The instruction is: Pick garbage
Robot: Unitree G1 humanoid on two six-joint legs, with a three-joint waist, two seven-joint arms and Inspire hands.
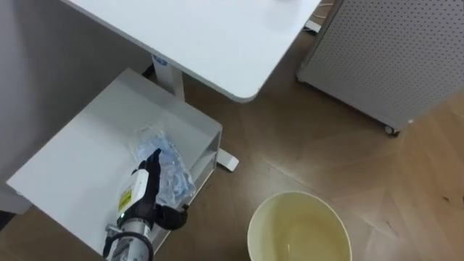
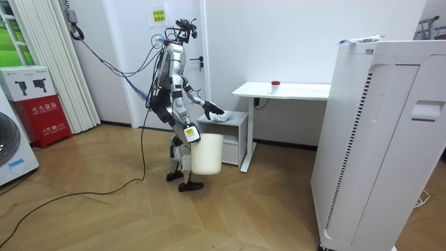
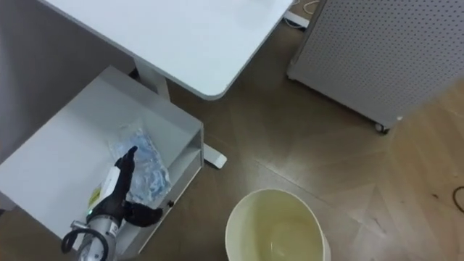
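Note:
A crumpled clear plastic bag with blue print (image 1: 172, 172) lies on top of a low white cabinet (image 1: 83, 156), near its right edge. My left hand (image 1: 145, 192) reaches in from the lower left and is just above the bag's left side. Its fingers are straight and its thumb is spread out to the right; the hand is open. In the room view I stand bent toward the cabinet, with the left hand (image 2: 214, 110) over it. My right hand (image 2: 188, 132) is down by the rim of a cream waste bin (image 2: 207, 153). The bin (image 1: 275, 225) shows from above at the lower right, with nothing in it.
A white desk (image 1: 210, 36) overhangs the cabinet's far side, on a leg with a white foot (image 1: 229, 161). A white perforated unit on castors (image 1: 391, 51) stands at the upper right. The floor is wood. A small red thing (image 2: 276, 84) sits on the desk.

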